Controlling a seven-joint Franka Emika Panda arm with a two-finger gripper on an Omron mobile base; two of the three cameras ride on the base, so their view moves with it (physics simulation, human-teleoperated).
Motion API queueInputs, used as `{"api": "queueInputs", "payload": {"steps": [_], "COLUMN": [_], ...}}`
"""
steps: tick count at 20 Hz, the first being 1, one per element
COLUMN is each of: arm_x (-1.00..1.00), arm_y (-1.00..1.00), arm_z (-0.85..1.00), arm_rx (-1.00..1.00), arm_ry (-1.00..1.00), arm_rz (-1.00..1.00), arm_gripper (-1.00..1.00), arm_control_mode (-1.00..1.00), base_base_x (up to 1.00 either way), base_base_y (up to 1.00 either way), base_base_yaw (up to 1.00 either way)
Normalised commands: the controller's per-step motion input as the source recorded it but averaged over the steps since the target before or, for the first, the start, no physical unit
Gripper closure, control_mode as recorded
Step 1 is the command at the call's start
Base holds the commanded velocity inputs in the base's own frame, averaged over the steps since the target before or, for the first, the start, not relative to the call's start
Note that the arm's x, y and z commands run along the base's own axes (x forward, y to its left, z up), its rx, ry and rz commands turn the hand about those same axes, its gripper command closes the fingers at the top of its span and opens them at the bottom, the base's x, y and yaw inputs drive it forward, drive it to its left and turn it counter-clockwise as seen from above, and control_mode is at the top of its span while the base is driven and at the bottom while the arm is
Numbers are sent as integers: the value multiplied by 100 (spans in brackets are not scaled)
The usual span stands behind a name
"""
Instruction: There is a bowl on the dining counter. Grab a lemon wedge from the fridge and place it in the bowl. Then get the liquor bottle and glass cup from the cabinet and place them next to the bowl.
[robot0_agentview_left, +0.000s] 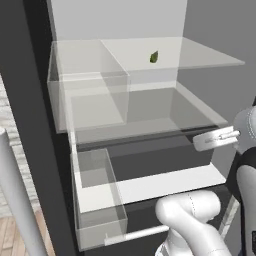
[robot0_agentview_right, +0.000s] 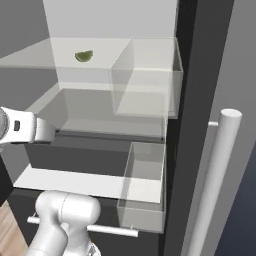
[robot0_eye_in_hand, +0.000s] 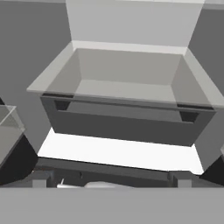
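White arm links (robot0_agentview_left: 192, 215) sit nearest, below the open fridge (robot0_agentview_left: 30, 125). Gripper (robot0_eye_in_hand: 111, 177) stands spread wide, empty, facing a clear drawer (robot0_eye_in_hand: 127, 87). Lemon wedge (robot0_agentview_left: 154, 57) lies on the glass shelf (robot0_agentview_left: 200, 55) at twelve o'clock: light, soft, slick; pinch its flat sides gently.

Green lemon wedge (robot0_agentview_left: 154, 57); fridge (robot0_agentview_left: 30, 125) dk grey w/ clear shelves (robot0_agentview_left: 200, 57), white floor panel (robot0_agentview_left: 165, 182).

Flat even rendered light, sharp, shadowless
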Motion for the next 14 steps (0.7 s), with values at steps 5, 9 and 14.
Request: {"api": "queueInputs", "payload": {"steps": [5,9,14], "arm_x": [0,15,25], "arm_y": [0,29,46], "arm_z": [0,38,81], "arm_rx": [0,0,0], "arm_ry": [0,0,-1], "arm_rz": [0,-16,-29], "arm_gripper": [-100,-100,-100], "arm_control_mode": [100,-100,-100], "base_base_x": [63,11,0], "base_base_y": [37,10,0], "base_base_yaw": [-16,-4,0]}}
